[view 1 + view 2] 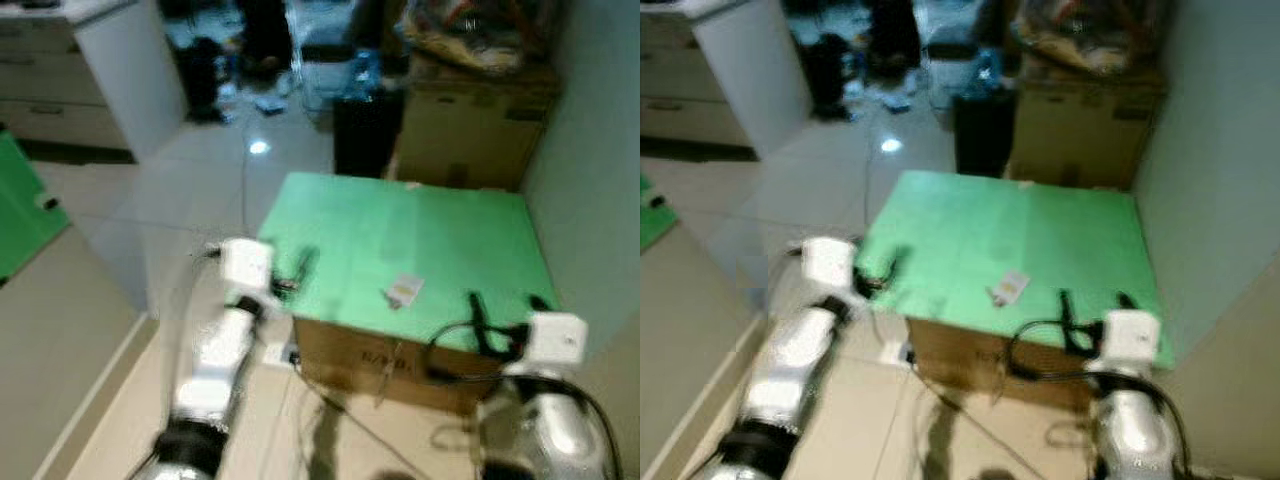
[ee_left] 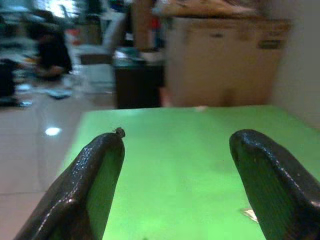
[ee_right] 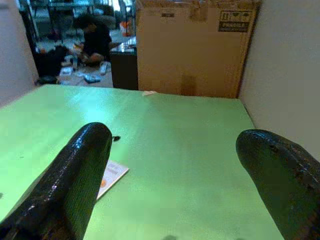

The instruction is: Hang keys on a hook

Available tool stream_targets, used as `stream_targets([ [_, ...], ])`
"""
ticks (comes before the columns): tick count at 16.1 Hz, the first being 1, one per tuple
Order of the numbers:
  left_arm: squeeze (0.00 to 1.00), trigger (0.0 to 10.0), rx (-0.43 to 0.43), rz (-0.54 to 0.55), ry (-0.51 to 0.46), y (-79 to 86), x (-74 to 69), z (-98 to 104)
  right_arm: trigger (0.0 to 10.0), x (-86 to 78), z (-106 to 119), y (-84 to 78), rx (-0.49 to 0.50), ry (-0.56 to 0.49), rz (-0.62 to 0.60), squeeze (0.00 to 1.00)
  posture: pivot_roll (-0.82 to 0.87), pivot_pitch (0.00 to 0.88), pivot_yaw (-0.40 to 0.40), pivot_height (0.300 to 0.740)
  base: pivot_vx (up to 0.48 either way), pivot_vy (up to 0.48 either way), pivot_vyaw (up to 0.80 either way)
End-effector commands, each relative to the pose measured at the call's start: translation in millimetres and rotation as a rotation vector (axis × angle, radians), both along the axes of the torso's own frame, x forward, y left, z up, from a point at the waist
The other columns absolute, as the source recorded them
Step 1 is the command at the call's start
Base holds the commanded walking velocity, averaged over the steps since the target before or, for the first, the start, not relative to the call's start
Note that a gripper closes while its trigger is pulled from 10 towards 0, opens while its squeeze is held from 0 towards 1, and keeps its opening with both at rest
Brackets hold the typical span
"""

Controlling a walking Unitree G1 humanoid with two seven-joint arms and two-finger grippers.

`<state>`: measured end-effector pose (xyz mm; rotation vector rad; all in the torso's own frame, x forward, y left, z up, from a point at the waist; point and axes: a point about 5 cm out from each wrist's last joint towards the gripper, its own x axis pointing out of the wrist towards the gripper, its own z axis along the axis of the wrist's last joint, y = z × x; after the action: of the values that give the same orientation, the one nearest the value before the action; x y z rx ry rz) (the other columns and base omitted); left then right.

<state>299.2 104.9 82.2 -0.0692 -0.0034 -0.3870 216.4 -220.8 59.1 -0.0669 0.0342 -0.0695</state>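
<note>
A small white tag with an orange mark [image 1: 403,290] lies flat on the green top [image 1: 400,220] of a cardboard box, near its front edge; I cannot tell whether keys are attached. My left gripper [image 1: 298,268] hovers at the top's left edge, open and holding nothing, its fingers [image 2: 95,170] spread wide. At the front right edge my right gripper [image 1: 505,305] is also open with nothing between its fingers [image 3: 85,160]. The tag [image 3: 112,175] lies just past the right gripper, toward its left finger. The eye views are blurred.
A tall cardboard box [image 1: 470,130] and a black bin [image 1: 365,130] stand behind the green top. A pale wall [image 1: 600,150] runs along the right. White cabinets [image 1: 110,70] stand at the far left across tiled floor. Cables [image 1: 340,410] trail under the box's front.
</note>
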Motion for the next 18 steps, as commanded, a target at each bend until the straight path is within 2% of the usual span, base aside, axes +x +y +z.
stream_targets([
  [1, 0.0, 10.0, 0.03, 0.033, -0.018, 15.1, 2.4, 3, 10.0, 4.5, 4, 7.1, 0.014, -0.027, 0.017, 1.0, -0.14, 0.0, 0.047, 0.717, 0.48, 0.0, 0.0],
  [4, 0.0, 10.0, 0.025, 0.031, -0.006, 13.9, 2.7, 1, 10.0, 4.6, 3, 7.3, 0.018, -0.01, 0.013, 1.0, -0.15, 0.0, 0.046, 0.717, 0.48, 0.0, -0.34],
  [7, 0.0, 10.0, 0.048, 0.008, 0.022, 5.6, 4.8, -2, 10.0, 3.0, 2, 7.7, 0.014, 0.0, 0.006, 1.0, -0.16, 0.0, 0.054, 0.717, 0.0, 0.0, -0.69],
  [15, 0.0, 10.0, 0.041, 0.002, 0.051, 1.7, 12.0, -3, 10.0, -4.4, 1, 3.1, 0.009, 0.018, -0.002, 1.0, -0.19, 0.0, 0.067, 0.717, 0.0, 0.0, -0.68],
  [18, 0.0, 10.0, 0.053, -0.011, 0.067, 1.0, 14.5, -5, 10.0, -6.8, -3, 6.5, 0.012, 0.035, 0.001, 1.0, -0.21, 0.0, 0.081, 0.717, 0.0, 0.0, -0.67],
])
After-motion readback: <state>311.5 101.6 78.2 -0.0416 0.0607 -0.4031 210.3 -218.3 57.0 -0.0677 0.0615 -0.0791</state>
